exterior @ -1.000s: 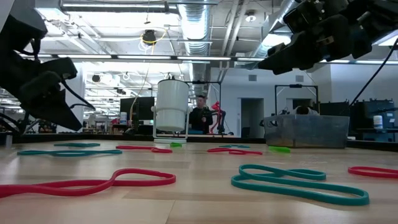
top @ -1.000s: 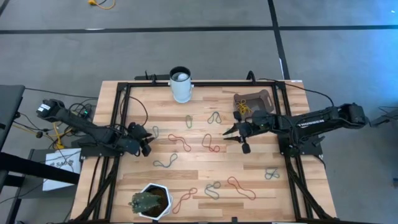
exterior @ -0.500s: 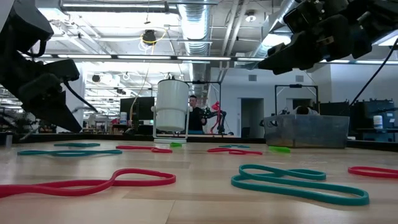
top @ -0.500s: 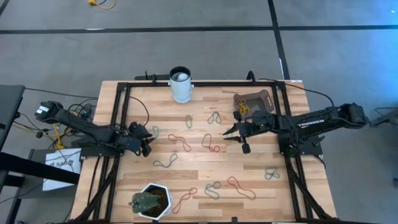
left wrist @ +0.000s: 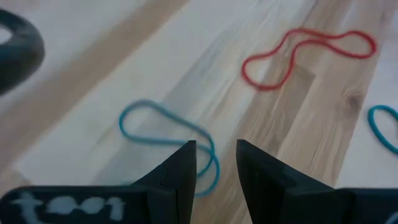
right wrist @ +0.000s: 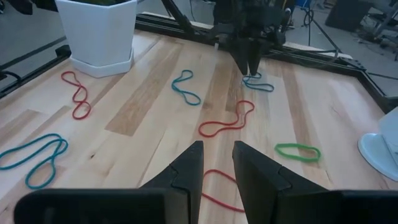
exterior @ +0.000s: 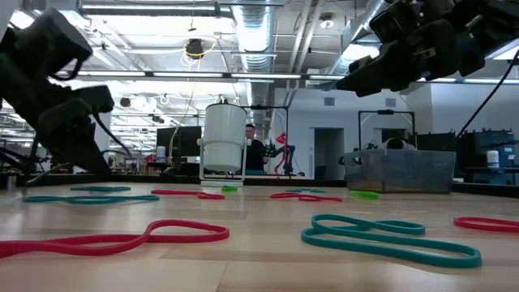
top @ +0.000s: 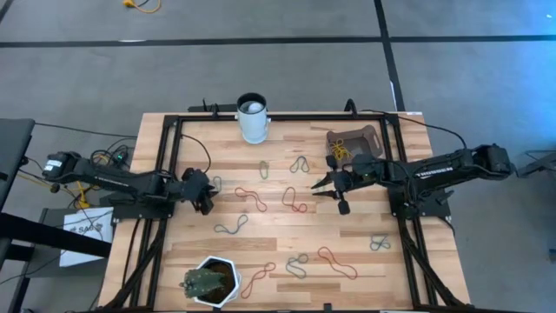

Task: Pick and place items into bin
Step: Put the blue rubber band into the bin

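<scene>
Rubber bands lie scattered flat on the wooden table (top: 182,130): red ones (top: 252,198) (top: 294,200), teal ones (top: 231,227) (top: 297,263), a green one (top: 264,169). The dark bin (top: 358,137) stands by the far right side with yellow bands (top: 337,149) inside. My left gripper (top: 207,189) is open by a narrow gap, low over a teal band (left wrist: 163,132) near the table's left side; whether it touches the band I cannot tell. My right gripper (top: 316,188) hovers open above the table, between a red band (right wrist: 219,186) and the bin.
A white cup (top: 252,118) stands at the far edge, a white hexagonal plant pot (top: 211,281) at the near edge. A black frame (top: 174,174) rims the table. More bands lie near the near edge (top: 337,261) (top: 379,243). A person (exterior: 259,150) stands in the room beyond.
My left gripper has barely moved, over the teal band near the table's left side, while its arm has stretched out lower. The bands have stayed where they were.
</scene>
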Tool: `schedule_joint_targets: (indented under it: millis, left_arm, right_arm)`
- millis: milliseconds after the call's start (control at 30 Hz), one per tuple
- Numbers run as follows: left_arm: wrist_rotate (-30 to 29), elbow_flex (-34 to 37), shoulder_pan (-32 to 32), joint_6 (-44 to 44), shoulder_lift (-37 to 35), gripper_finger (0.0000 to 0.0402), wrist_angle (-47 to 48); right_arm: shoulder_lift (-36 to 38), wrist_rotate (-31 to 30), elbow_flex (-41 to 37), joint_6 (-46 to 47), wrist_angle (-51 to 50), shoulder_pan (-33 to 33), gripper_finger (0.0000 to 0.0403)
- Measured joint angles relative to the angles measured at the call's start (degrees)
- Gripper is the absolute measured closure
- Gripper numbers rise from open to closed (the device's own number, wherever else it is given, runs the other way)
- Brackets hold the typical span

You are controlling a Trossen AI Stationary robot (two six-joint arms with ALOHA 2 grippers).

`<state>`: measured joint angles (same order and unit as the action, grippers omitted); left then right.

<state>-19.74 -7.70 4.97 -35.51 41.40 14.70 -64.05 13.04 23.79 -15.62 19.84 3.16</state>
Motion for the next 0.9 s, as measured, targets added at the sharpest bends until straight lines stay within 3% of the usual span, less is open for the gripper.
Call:
schedule_joint_targets:
  millis: [167, 333, 467, 567, 700, 900]
  left_arm:
    - [4.1, 0.0, -6.3, 3.0, 0.0, 0.0299, 0.3]
    - [7.1, 0.0, -7.9, 4.5, 1.4, 0.0299, -0.2]
    - [7.8, -0.6, -8.2, 9.9, 6.2, 0.0299, -5.3]
    - [7.8, -5.2, -9.6, 12.1, 10.7, 0.0299, -2.3]
    - [9.1, -10.0, -10.9, 11.9, 16.6, 0.0299, 5.8]
    - [10.8, -10.7, -10.2, 10.0, 22.1, 0.0299, 2.2]
  right_arm:
    - [0.0, 0.0, 0.0, -1.5, 0.0, 0.0, 0.0321]
    - [0.0, 0.0, 0.0, -1.5, 0.0, 0.0, 0.0321]
    - [0.0, 0.0, 0.0, -2.9, 0.0, 0.0, 0.0321]
    - [0.0, 0.0, 0.0, -2.9, 0.1, 0.0, 0.0321]
    - [0.0, 0.0, 0.0, -2.9, 0.0, 0.0, 0.0321]
    - [0.0, 0.0, 0.0, -2.4, 0.0, 0.0, 0.0321]
